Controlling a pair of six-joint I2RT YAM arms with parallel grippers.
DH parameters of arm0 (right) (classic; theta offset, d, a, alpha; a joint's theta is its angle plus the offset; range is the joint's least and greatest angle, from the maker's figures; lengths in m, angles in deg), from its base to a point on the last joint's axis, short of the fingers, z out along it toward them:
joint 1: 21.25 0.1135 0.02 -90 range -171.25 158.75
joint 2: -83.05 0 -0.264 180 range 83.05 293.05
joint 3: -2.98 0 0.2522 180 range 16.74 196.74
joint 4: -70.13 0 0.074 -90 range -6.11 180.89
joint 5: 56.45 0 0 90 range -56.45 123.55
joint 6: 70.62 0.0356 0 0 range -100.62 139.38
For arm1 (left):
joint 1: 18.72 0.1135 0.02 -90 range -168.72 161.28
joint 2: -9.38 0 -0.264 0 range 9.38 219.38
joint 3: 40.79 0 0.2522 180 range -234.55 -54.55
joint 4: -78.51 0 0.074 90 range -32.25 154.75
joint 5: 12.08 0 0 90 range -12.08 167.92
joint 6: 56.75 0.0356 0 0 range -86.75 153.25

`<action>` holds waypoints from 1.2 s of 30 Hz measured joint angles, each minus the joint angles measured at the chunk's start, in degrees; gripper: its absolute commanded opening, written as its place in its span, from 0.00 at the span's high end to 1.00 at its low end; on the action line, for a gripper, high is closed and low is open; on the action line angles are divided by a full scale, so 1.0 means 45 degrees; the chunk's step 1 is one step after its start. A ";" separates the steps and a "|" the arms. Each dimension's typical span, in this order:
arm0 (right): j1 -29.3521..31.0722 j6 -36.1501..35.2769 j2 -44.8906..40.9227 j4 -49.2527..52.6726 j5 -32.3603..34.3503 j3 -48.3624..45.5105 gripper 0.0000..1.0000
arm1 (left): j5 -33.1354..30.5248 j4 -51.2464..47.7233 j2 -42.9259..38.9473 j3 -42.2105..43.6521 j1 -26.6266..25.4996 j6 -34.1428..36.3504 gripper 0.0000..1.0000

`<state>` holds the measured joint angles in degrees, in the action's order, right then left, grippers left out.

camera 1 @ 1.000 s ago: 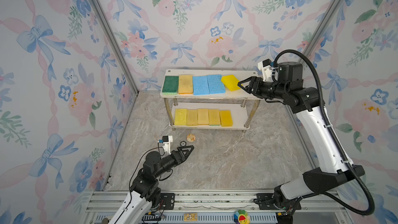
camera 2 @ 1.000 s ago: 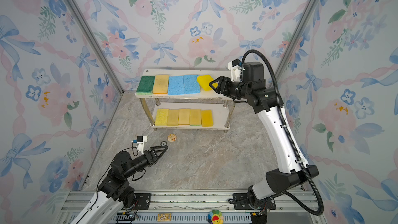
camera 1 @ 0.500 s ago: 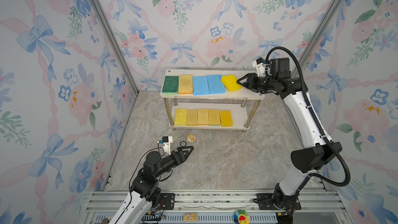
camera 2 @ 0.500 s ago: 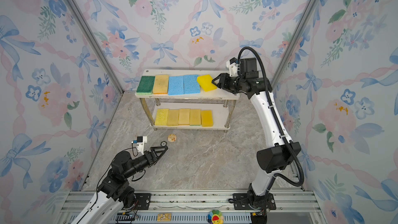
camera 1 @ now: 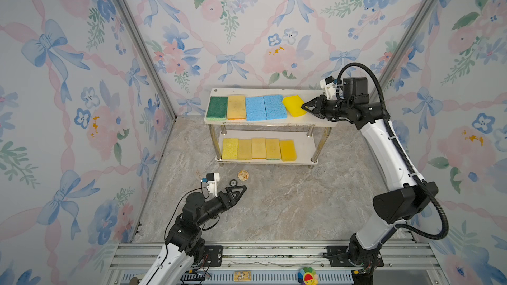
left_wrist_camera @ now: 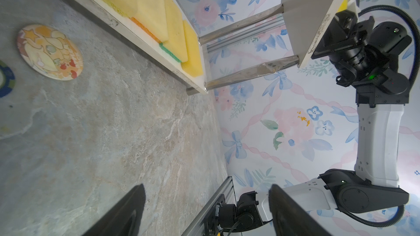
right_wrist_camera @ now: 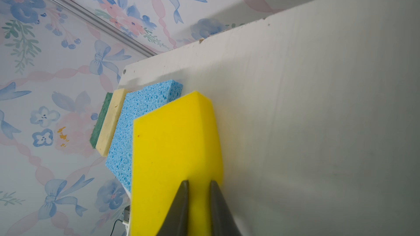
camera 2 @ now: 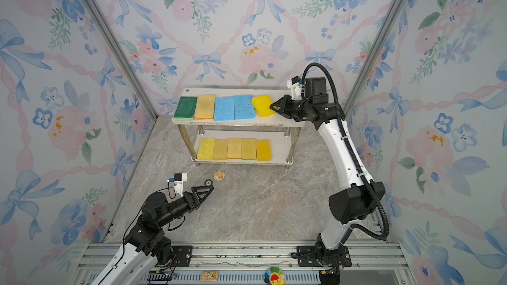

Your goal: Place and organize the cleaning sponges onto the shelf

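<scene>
The shelf [camera 1: 311,96] stands at the back. Its top board carries a dark green sponge [camera 1: 216,106], a pale yellow one [camera 1: 236,106], two light blue ones [camera 1: 264,107] and a bright yellow sponge [camera 1: 291,103] lying askew, partly over the nearest blue one [right_wrist_camera: 145,110]. Several yellow sponges [camera 1: 258,148] line the lower board. My right gripper [camera 1: 302,107] sits at the bright yellow sponge's [right_wrist_camera: 172,137] right edge, jaws nearly together [right_wrist_camera: 198,181] with yellow foam in the narrow gap. My left gripper [camera 1: 242,187] hovers open and empty over the floor [left_wrist_camera: 206,188].
A round printed disc [camera 1: 243,175] and a small dark chip [camera 1: 233,182] lie on the marble floor just ahead of the left gripper, in front of the shelf. Floral walls close in on three sides. A metal rail [camera 1: 274,250] runs along the front.
The right gripper's jaws have closed from wide apart to nearly together at the bright yellow sponge's edge, and that arm's elbow has shifted. The sponge and the left arm have stayed put.
</scene>
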<state>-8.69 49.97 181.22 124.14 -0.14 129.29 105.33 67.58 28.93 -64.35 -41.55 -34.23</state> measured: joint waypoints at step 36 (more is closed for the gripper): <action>0.0986 0.2055 -0.2531 -0.0947 0.3895 -0.2069 0.39 | 0.0277 -0.0291 -0.0850 0.0325 0.0199 -0.0010 0.13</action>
<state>-4.25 59.22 169.84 119.88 17.39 119.98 106.58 66.27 25.11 -62.89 -40.65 -34.28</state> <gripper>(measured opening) 0.601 0.868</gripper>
